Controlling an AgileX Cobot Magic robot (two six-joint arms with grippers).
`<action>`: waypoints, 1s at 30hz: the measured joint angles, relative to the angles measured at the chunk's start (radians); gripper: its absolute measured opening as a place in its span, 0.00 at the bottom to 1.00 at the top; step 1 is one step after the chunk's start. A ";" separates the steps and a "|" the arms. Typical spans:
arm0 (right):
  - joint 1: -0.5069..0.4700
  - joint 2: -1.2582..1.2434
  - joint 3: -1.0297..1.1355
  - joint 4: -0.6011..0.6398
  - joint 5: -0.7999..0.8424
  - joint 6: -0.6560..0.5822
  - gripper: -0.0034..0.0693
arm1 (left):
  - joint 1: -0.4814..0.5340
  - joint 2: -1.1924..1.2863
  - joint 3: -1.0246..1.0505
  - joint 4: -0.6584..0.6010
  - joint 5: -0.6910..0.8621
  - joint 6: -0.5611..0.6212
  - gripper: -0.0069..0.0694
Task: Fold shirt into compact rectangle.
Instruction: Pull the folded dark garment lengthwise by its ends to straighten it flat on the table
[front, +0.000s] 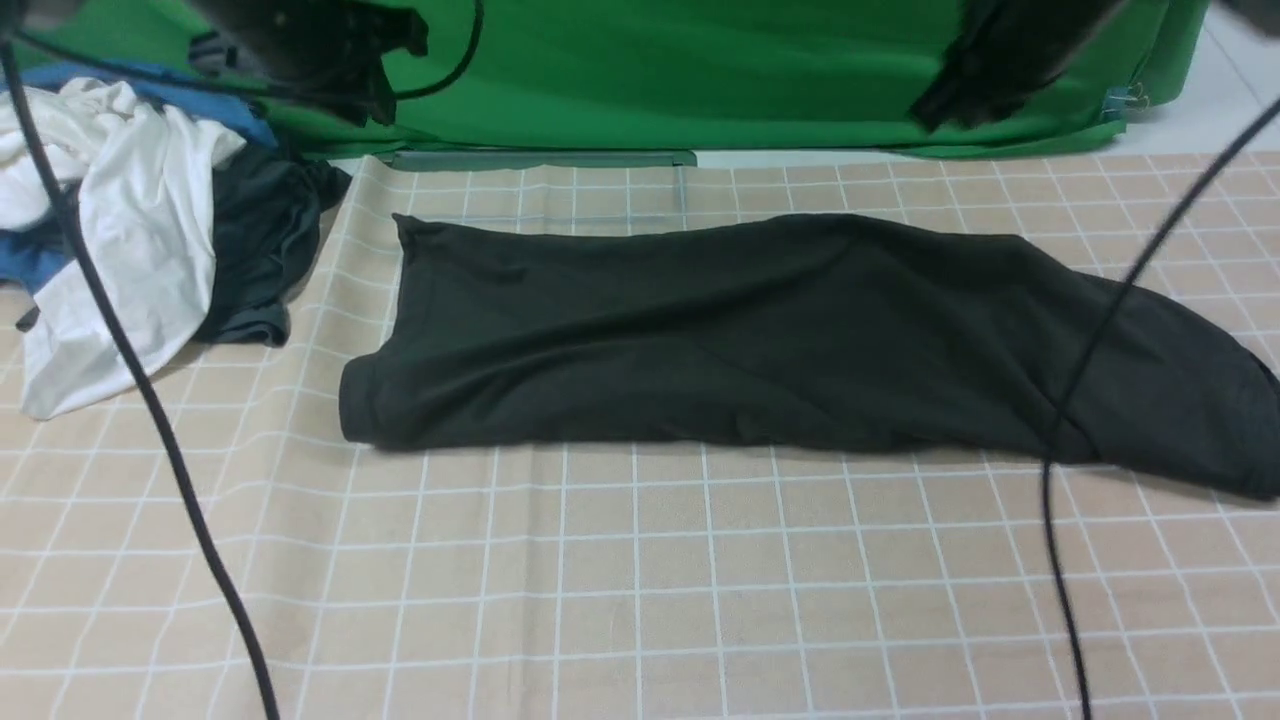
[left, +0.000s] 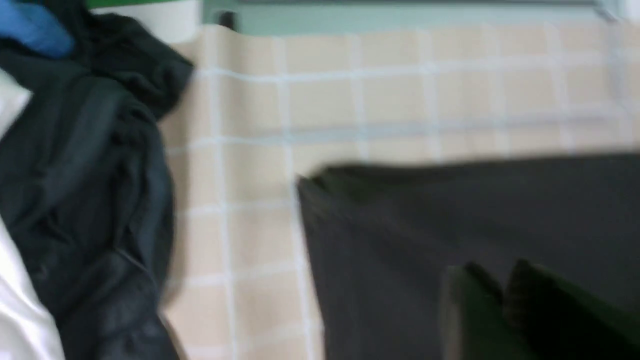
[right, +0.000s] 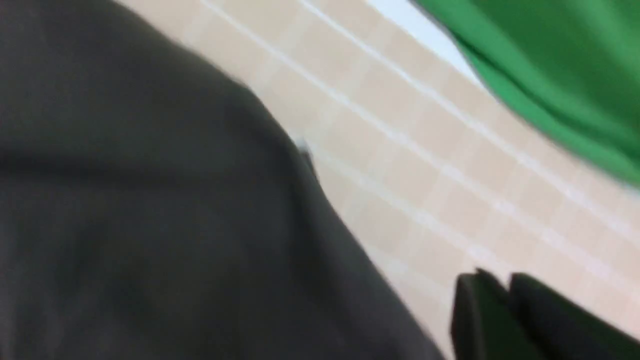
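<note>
The left tool (left: 500, 292) showed in its wrist view as two dark fingers (left: 550, 310) nearly together, gripping nothing and poised above the shirt (front: 760, 330). The right tool (right: 502, 295) looked the same, its fingers (right: 550, 315) drawn close and empty, over the bare table (front: 640, 580) just beside the shirt's edge. Both wrist views were smeared with blur, so whether a thin gap remained could not be told. In the front view the arms were only dark blurs at the top edge, and two cables (front: 150, 400) crossed the scene. The shirt lay flat as a long black band across the table, its right end cut off by the frame. At the far left sat a white garment (front: 130, 220), a dark grey garment (front: 255, 250) and blue cloth (front: 30, 260).
</note>
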 joint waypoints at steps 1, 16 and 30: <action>-0.013 -0.009 0.000 0.000 0.027 0.003 0.12 | -0.019 -0.011 0.000 0.010 0.016 0.005 0.14; -0.388 -0.143 0.478 0.265 0.060 0.028 0.45 | -0.206 -0.080 0.431 0.115 -0.039 -0.043 0.11; -0.421 -0.030 0.550 0.217 -0.200 0.066 0.75 | -0.205 -0.081 0.669 0.138 -0.248 -0.062 0.11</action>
